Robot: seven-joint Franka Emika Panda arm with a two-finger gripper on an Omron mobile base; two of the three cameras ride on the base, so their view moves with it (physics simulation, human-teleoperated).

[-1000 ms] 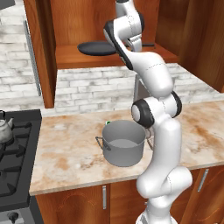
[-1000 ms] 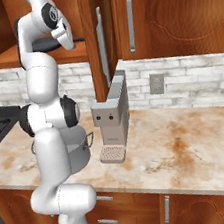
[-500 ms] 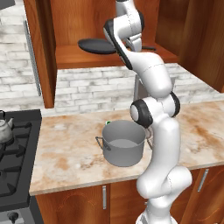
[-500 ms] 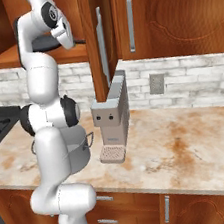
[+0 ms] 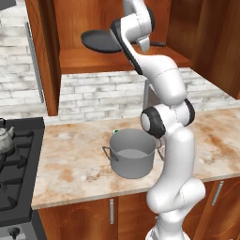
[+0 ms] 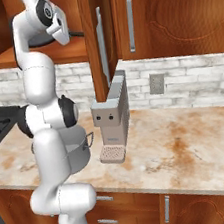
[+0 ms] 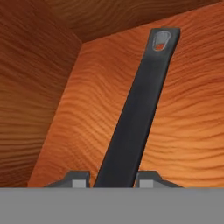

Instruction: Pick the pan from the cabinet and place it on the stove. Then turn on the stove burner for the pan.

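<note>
The hand (image 7: 113, 179) has closed onto the pan (image 5: 101, 41) handle inside the cabinet (image 5: 112, 61); no readable writing.

One pan (image 5: 101, 41) held above the open cabinet (image 5: 117, 61) shelf. One grey pot (image 5: 131, 153) on the counter (image 5: 75, 164). One kettle (image 5: 3, 140) on the stove (image 5: 16, 168). One coffee machine (image 6: 112, 119). One wall outlet (image 6: 154, 84). One robot arm (image 5: 164, 122).

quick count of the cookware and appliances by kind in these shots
frying pan: 1
steel pot: 1
kettle: 1
coffee machine: 1
gas stove: 1
total: 5
</note>
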